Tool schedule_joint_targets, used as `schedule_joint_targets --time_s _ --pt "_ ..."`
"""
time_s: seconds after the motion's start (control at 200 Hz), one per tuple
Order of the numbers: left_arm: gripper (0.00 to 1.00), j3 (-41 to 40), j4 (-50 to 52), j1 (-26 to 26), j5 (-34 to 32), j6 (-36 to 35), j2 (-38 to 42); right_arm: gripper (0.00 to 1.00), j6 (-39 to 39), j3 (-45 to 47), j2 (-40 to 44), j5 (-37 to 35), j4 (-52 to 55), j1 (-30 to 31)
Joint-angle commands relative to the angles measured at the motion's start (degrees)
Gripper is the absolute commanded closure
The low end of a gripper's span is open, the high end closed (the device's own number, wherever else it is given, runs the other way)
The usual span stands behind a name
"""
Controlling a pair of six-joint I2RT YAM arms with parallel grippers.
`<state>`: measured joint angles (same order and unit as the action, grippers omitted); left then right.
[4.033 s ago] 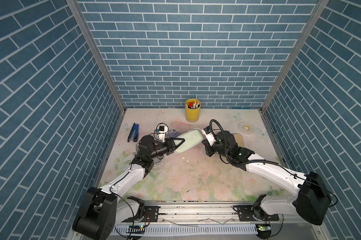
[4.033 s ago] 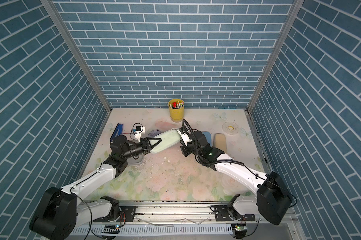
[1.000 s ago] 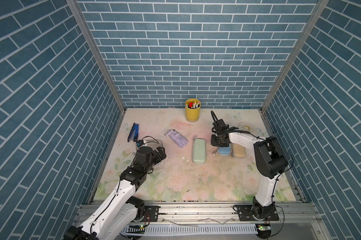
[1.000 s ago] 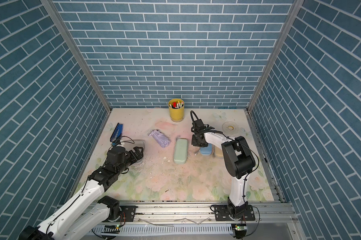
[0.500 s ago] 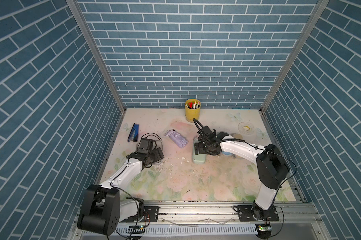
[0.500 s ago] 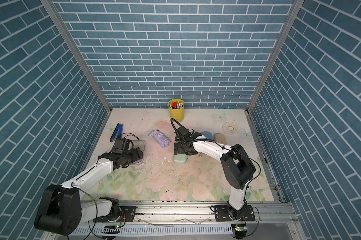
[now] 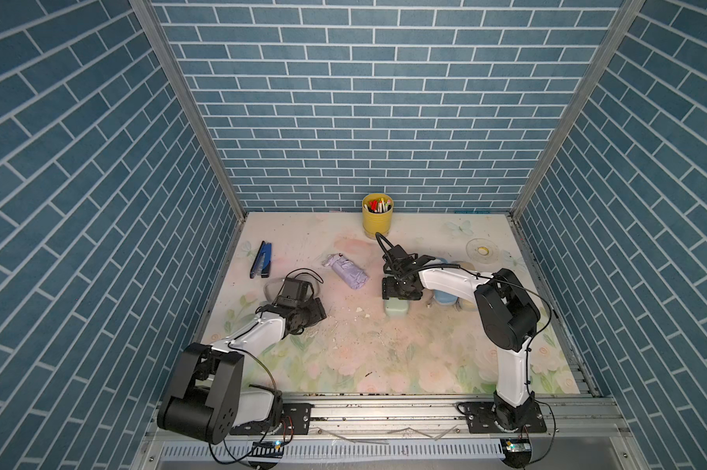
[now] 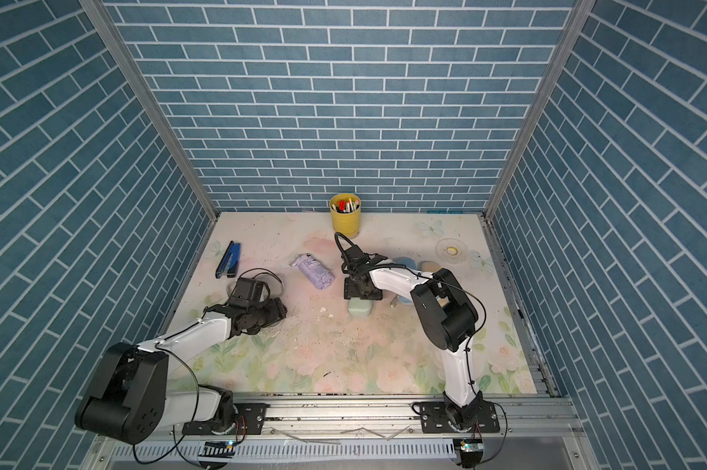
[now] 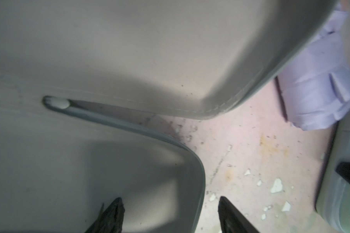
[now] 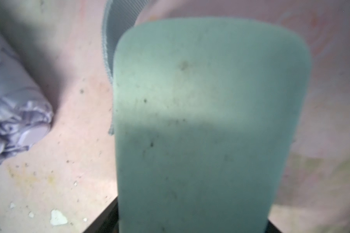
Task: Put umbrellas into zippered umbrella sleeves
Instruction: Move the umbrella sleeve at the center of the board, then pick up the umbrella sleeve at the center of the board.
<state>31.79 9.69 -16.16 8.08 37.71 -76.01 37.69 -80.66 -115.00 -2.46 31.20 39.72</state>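
Left hand [image 9: 169,201] open astride grey sleeve [image 9: 129,50]; right hand [image 10: 192,224] astride mint sleeve [image 10: 210,90], grip unclear.

Lilac umbrella [image 7: 345,272] is folded and crumpled, lying diagonally. Mint sleeve [image 7: 396,308] lies flat near it, looks zipped. Light blue sleeve [image 7: 445,298] and tan sleeve [image 8: 428,266] lie beside it, mostly hidden. Open sleeve [image 9: 129,50] lies splayed, grey inside.

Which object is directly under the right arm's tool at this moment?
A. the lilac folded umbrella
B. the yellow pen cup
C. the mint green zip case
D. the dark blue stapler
C: in a top view the right tool stands over the mint green zip case, and that case fills most of the right wrist view.
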Motion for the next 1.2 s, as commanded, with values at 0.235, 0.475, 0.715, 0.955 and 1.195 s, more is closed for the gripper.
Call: schedule_joint_targets --time_s 0.235,0.475,0.715,0.955,1.195 --pt "0.20 2.51 -8.38 -15.96 2.61 14.34 -1.68 0.06 -12.46 -5.39 2.33 -6.59 9.82 -6.68" --pt "0.16 12.51 19.01 -11.47 -6.56 2.21 14.42 0.11 -7.84 -3.20 10.85 -9.69 10.90 0.69" --pt "0.18 4.39 25.57 4.75 -8.78 -1.76 24.73 0.28 1.43 -2.28 6.32 15.85 -1.08 11.56" --pt "0.18 0.65 20.55 8.34 -2.64 -0.47 24.70 0.37 7.04 -2.61 -0.25 22.50 -4.37 13.71" --pt "0.19 1.52 20.98 8.34 -2.89 -1.58 24.99 0.57 6.47 -4.98 -7.22 24.43 -5.82 13.72"
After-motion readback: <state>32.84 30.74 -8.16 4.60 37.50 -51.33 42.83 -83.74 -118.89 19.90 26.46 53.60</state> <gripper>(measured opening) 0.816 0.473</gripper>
